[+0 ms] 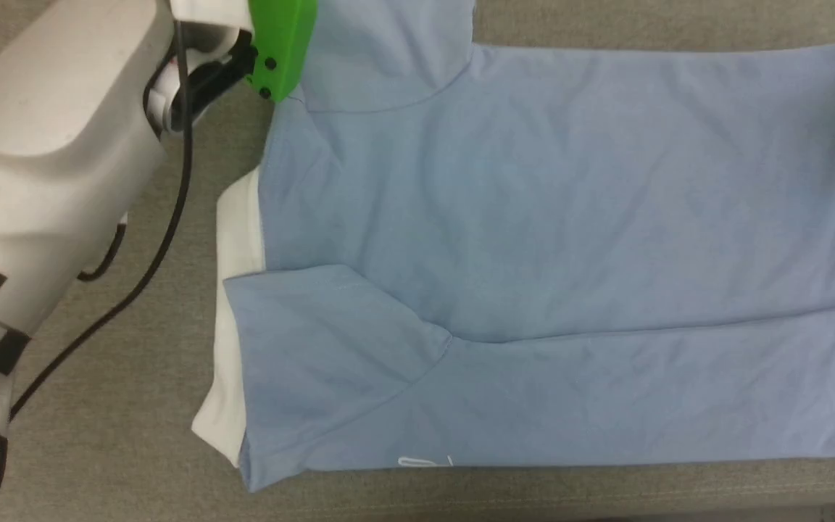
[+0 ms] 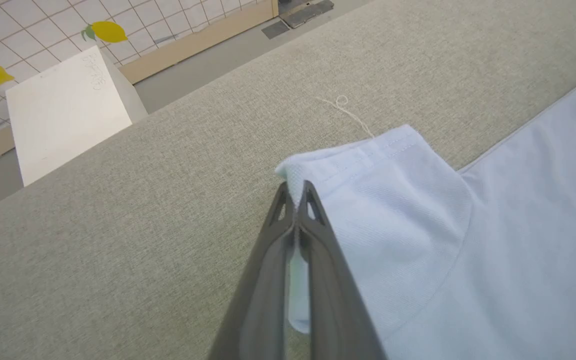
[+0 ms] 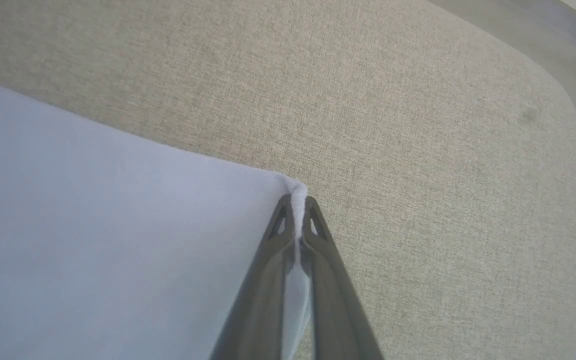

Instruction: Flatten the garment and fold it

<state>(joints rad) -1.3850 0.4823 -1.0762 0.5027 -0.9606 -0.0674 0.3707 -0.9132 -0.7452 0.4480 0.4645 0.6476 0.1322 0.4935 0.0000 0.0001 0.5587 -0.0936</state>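
Observation:
The garment [image 1: 548, 217], a light blue T-shirt, lies spread on a beige fabric surface [image 1: 135, 435]. Its near long side is folded over onto the body, with a small white mark [image 1: 425, 462] at the front edge. White inside [image 1: 240, 217] shows along its left end. In the left wrist view my left gripper [image 2: 295, 192] is shut on the hemmed corner of a sleeve [image 2: 383, 200]. Its green housing [image 1: 280, 43] shows in the head view at the shirt's far left. In the right wrist view my right gripper [image 3: 297, 201] is shut on a corner of the garment [image 3: 118, 240].
My pale left arm [image 1: 48, 145] and its black cable [image 1: 171, 217] fill the left side. A loose thread [image 2: 350, 112] trails from the sleeve. Beyond the surface stand a white box [image 2: 63, 110] and a tiled wall [image 2: 33, 25]. The surface's rounded edge [image 3: 575, 125] lies to the right.

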